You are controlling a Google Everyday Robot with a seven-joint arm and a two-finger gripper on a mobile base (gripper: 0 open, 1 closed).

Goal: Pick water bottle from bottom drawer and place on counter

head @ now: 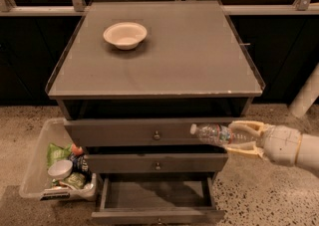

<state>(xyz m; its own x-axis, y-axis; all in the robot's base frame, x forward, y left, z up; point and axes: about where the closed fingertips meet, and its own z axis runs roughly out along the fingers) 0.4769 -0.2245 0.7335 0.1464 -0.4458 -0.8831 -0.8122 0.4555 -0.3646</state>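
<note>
The claw (237, 137) was clamped on the base end of the water bottle (212, 133), which jutted sideways from it, above the open bottom drawer (149, 195) and lower than the bench (189, 60) edge, so a straight lift might knock the cap end there and twist it loose

Gripper (230, 136) at right holds water bottle (211, 133) above right end of bottom drawer (149, 214).

Cream gripper (231, 137), right of grey-brown drawers (119, 131), holds the clear water bottle (211, 133); bowl (125, 35) white.
</note>
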